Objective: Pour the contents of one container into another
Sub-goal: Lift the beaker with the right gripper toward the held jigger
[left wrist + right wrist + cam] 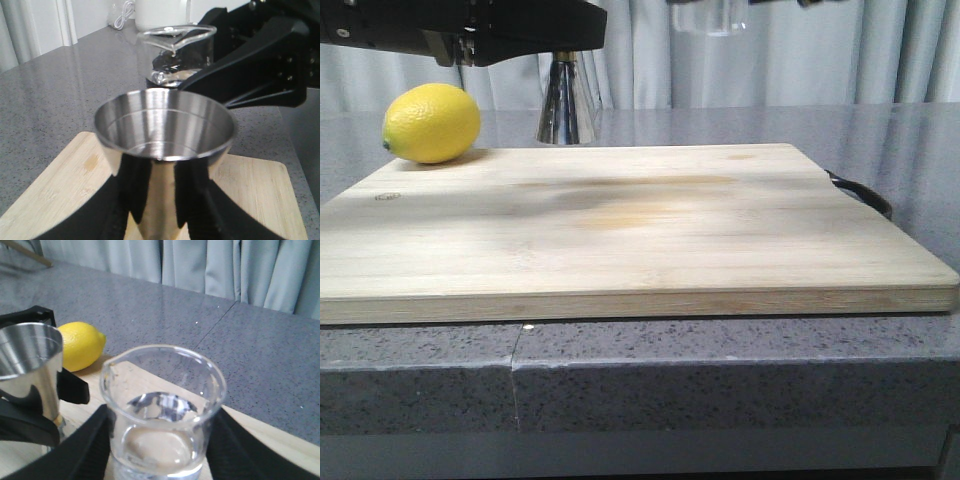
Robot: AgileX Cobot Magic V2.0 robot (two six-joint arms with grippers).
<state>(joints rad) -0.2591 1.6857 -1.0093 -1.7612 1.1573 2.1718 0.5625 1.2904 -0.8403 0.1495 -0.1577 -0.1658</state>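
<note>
The steel jigger (165,130) stands upright with its upper cup empty, and my left gripper (162,200) is shut on its waist. In the front view its lower cone (568,100) shows below the left gripper (560,45), over the board's far edge, left of centre. The glass beaker (162,410) holds clear liquid in its bottom and stays upright, with my right gripper (160,445) shut on it. The beaker (175,55) hangs to the right of the jigger and higher; in the front view only the beaker's base (710,15) shows, at the top edge.
A wooden cutting board (640,230) lies on the grey stone counter (720,370). A yellow lemon (432,122) lies at the board's far left corner, beside the jigger. A dark handle (865,195) sticks out at the board's right side. Curtains hang behind.
</note>
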